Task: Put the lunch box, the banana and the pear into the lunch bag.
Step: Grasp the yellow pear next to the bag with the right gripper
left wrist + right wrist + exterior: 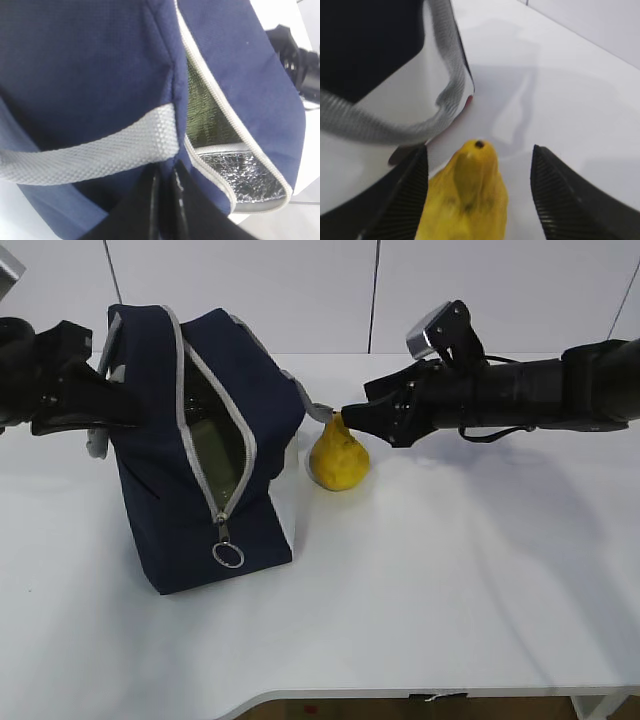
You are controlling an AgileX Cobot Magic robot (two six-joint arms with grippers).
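Between my right claw's (480, 195) spread fingers sits the pear (467, 200), upright on the worktop (450, 570), not yet gripped. My left claw (165, 210) is clenched at the lunch bag's (190, 450) grey handle (apparently steadying the open mouth for loading).

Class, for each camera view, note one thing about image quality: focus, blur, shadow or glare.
Exterior view: even light, sharp, soft shadow beside the pear. Left wrist view: the lunch bag fills the frame, slightly soft, its silver lining glinting. Right wrist view: the pear and the right gripper fingers are blurred from closeness.
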